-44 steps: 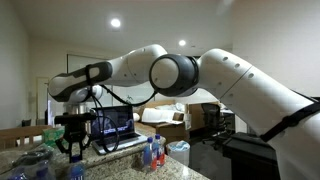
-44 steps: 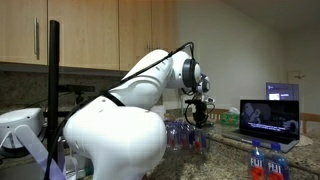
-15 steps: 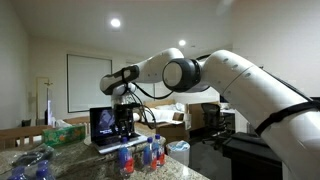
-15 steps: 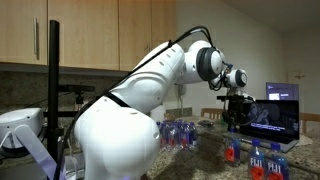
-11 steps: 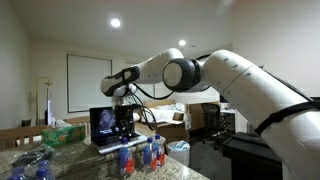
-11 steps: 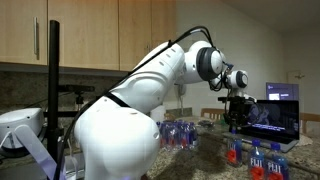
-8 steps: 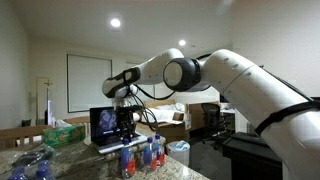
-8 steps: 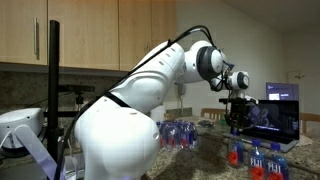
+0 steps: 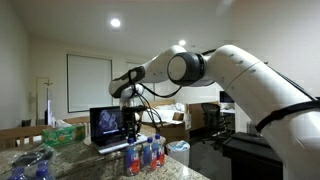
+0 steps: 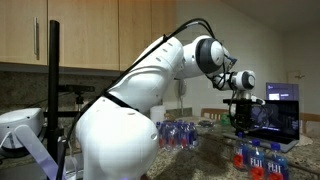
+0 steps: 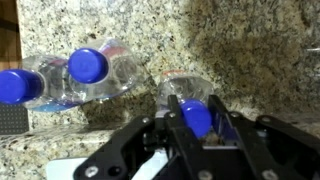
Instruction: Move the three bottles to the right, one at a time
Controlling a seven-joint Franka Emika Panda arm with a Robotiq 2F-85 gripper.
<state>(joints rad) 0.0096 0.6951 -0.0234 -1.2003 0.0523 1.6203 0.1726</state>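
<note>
Two bottles (image 11: 88, 68) parked together on surface (image 11: 260, 50) | third bottle (image 11: 197, 118) just beside them, clamped at cap by closed end effector (image 9: 131, 139) | gripped from above, probably to keep it upright and spare neighbours

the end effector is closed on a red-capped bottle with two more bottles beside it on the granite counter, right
No, the cap is blue, not red. The wrist view shows the end effector shut on a blue-capped bottle, with two more bottles beside it on the granite counter.
</note>
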